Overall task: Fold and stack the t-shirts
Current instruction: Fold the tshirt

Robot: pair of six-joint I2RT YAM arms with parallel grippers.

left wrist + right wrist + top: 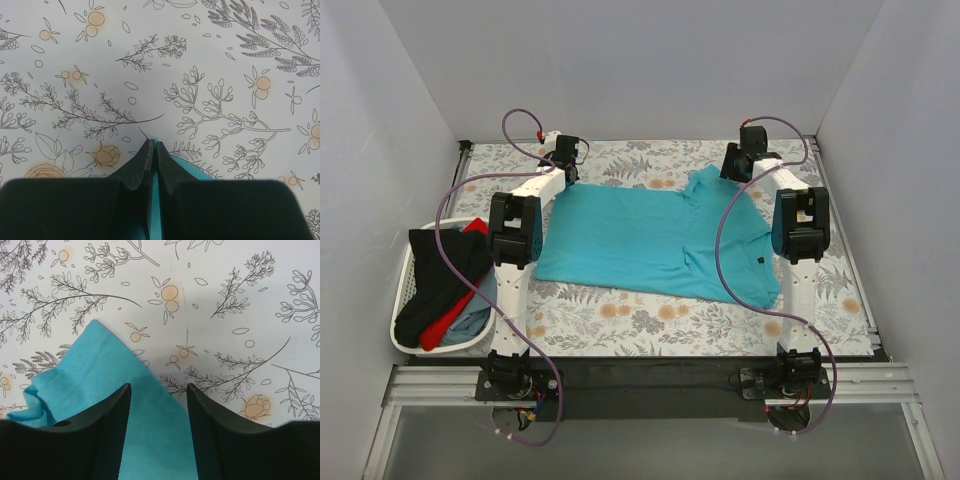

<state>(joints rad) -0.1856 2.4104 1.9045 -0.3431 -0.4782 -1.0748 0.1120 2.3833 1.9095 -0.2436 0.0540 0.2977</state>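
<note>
A plain turquoise t-shirt (650, 240) lies spread flat across the middle of the floral table. My left gripper (567, 152) is at the shirt's far left corner, shut on the turquoise cloth (155, 200), a thin strip of which shows between the closed fingers. My right gripper (740, 160) is at the shirt's far right end, open, its fingers (117, 420) astride the edge of the turquoise sleeve (100, 385) without closing on it. More t-shirts, black (445, 275), red (455, 310) and pale blue, lie heaped in the basket.
A white slatted basket (410, 335) stands at the left table edge beside the left arm. White walls close in the table on three sides. The floral cloth (620, 315) shows in front of and behind the shirt.
</note>
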